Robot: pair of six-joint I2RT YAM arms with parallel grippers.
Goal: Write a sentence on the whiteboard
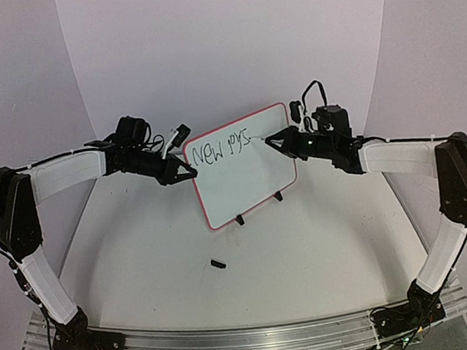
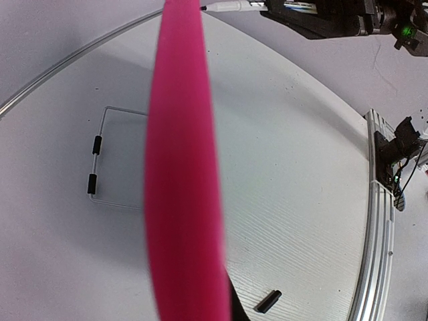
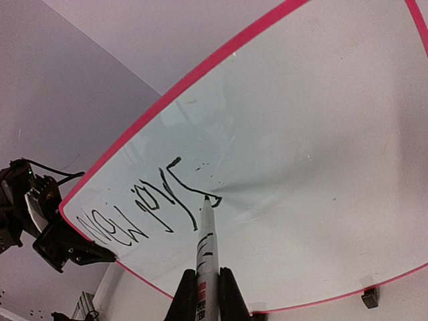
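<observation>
- Standing tilted on its black feet in the middle of the pale white counter [image 1: 324,241], the small rectangular whiteboard with a thin pink-red frame [image 1: 246,178] is turned so that its face meets the right arm.
- The left pincer [image 1: 185,171] is clenched on the whiteboard's left frame edge, judged to be steadying it against writing pressure.
- The slim black-and-white marker pen [image 3: 206,234] is grasped by the right pincer [image 3: 205,275], its tip touching the whiteboard at the end of the lettering.
- The black handwritten sentence [image 1: 222,149] runs along the top edge and seems to read "new toys", though the second word is uncertain.
- A red label band on the marker pen is too blurred to be read.
</observation>
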